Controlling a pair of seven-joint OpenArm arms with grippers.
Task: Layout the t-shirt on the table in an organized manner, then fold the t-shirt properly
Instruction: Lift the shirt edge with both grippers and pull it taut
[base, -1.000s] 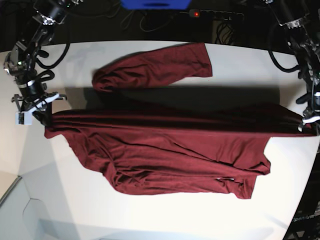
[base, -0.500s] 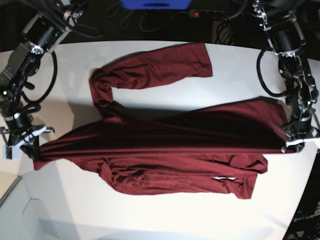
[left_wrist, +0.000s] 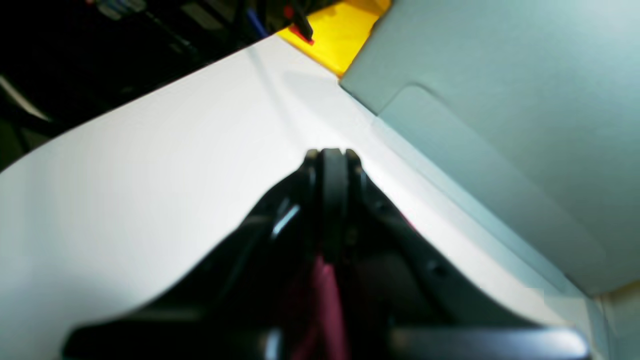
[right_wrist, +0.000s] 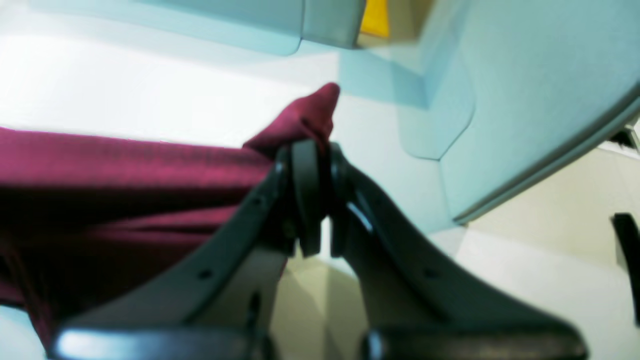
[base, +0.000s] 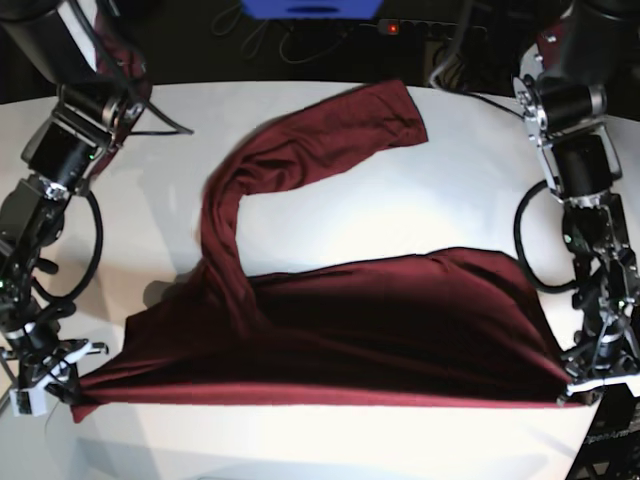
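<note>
Both arms are dragging the t-shirt (base: 400, 320) nearer the table's (base: 330, 440) front edge than a second ago. The left gripper (base: 580, 390) and right gripper (base: 62, 385) are each pinching a hem corner, jaws clamped on cloth. The sleeve (base: 300, 150) is trailing, pulled longer.

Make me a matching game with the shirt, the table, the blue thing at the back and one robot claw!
Things:
1. t-shirt
2. table
3. blue box
4. left gripper

States:
A. white and smooth
B. beyond the table's far edge
C. shut on a shirt corner
D. dark red, stretched between both grippers

Pairs: 1-D, 2-A, 3-B, 4-C
</note>
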